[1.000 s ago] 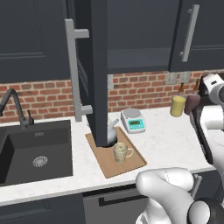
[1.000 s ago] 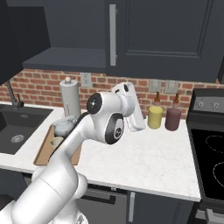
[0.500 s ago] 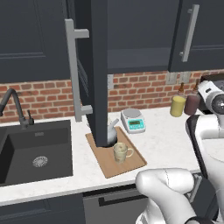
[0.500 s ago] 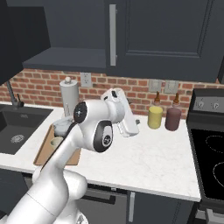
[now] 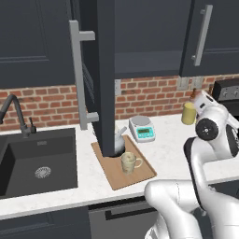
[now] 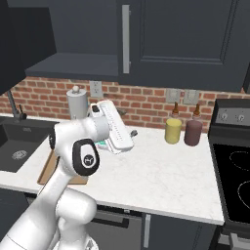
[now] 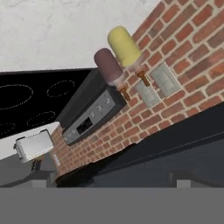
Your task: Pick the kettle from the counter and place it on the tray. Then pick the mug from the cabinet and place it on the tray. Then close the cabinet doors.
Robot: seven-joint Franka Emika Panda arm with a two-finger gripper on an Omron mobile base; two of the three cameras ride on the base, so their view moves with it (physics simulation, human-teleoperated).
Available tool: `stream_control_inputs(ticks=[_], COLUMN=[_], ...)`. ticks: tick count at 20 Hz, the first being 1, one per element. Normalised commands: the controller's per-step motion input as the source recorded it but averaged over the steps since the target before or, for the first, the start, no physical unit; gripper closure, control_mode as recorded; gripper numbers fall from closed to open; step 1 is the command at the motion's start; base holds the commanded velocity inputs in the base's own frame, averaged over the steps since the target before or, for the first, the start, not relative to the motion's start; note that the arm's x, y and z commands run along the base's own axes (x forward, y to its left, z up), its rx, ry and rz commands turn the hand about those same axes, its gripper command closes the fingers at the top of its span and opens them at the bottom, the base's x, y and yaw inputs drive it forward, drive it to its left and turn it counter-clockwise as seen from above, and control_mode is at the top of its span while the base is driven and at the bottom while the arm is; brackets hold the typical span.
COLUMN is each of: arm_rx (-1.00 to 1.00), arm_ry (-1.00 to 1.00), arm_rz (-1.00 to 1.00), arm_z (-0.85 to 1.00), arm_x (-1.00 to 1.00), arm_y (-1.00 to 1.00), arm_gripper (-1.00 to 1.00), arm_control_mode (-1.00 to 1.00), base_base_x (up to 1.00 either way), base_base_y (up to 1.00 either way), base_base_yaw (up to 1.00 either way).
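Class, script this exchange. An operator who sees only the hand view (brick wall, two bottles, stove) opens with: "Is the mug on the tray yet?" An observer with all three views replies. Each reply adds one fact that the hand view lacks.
Observer: Yes. The small beige speckled mug stands on the flat light brown wooden tray.
Operator: And the kettle?
Observer: The squat pale grey kettle is on the tray too, behind the mug, partly hidden by a door.
Operator: Which door?
Observer: The tall dark charcoal cabinet door stands open, swung out over the tray's back end, so closing is not yet done.
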Motion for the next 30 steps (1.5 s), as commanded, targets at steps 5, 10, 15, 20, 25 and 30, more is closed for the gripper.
stream_control_inputs(ticks=[5, 10, 15, 20, 25, 30], arm_rx=[-0.15, -0.07, -0.19, -0.25, -0.24, -0.2], arm_ry=[0.02, 0.07, 0.14, 0.0, 0.0, -0.01], arm_rz=[-0.21, -0.01, -0.14, -0.19, -0.23, -0.15], arm_z=[0.2, -0.17, -0.04, 0.01, 0.2, 0.04], arm_x=[-0.07, 0.0, -0.08, -0.32, -0.56, -0.42], arm_y=[0.27, 0.02, 0.35, 0.46, 0.55, 0.43], arm_gripper=[-1.0, -1.0, -1.0, -1.0, -1.0, -1.0], arm_control_mode=[-1.0, -1.0, -1.0, -1.0, -1.0, -1.0], base_base_x=[0.0, 0.0, 0.0, 0.0, 0.0, 0.0], base_base_y=[0.0, 0.0, 0.0, 0.0, 0.0, 0.0], base_base_yaw=[0.0, 0.0, 0.0, 0.0, 0.0, 0.0])
